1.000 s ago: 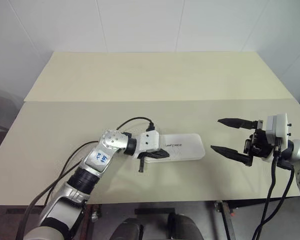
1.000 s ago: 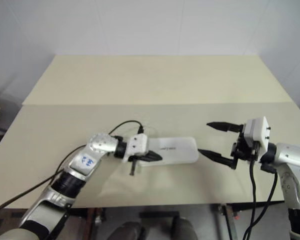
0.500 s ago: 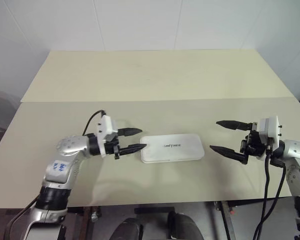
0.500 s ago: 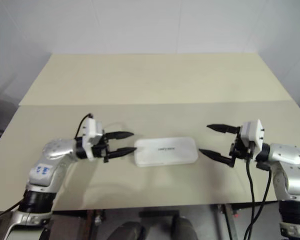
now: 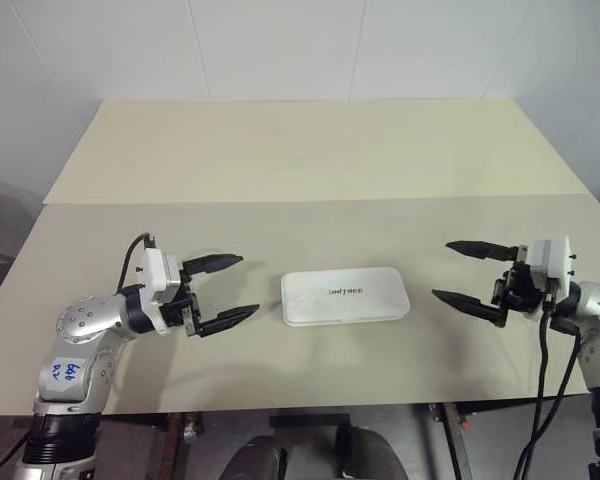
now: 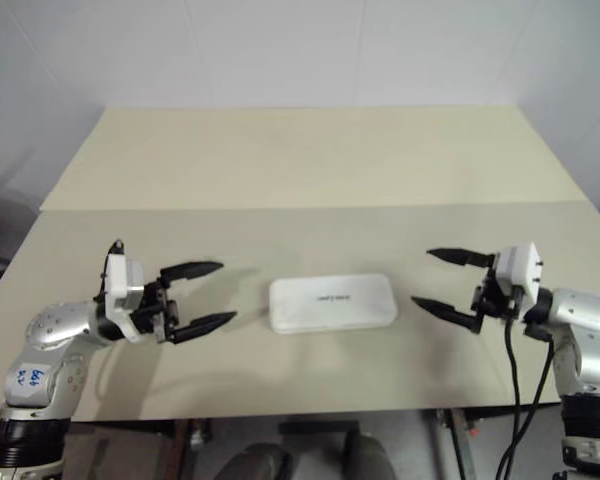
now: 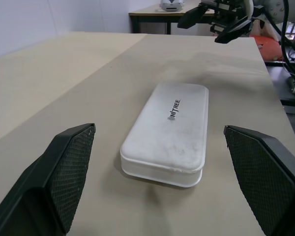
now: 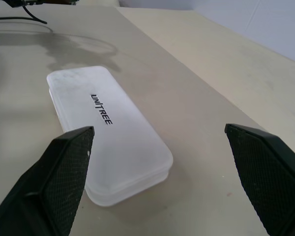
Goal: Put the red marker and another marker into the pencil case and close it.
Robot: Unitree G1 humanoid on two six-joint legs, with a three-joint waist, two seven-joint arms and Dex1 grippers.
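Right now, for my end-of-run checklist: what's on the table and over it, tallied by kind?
Pencil case: 1, white, lid shut, flat on the table.
Grippers: 2, left gripper and right gripper, both open, apart from the case.
Markers lying loose: 0.
Total: 3.

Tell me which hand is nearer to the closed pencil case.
Roughly equal, the right slightly nearer. The right hand hangs open just off the pencil case's right end; the left hand hangs open a little farther off its left end. Neither touches it.
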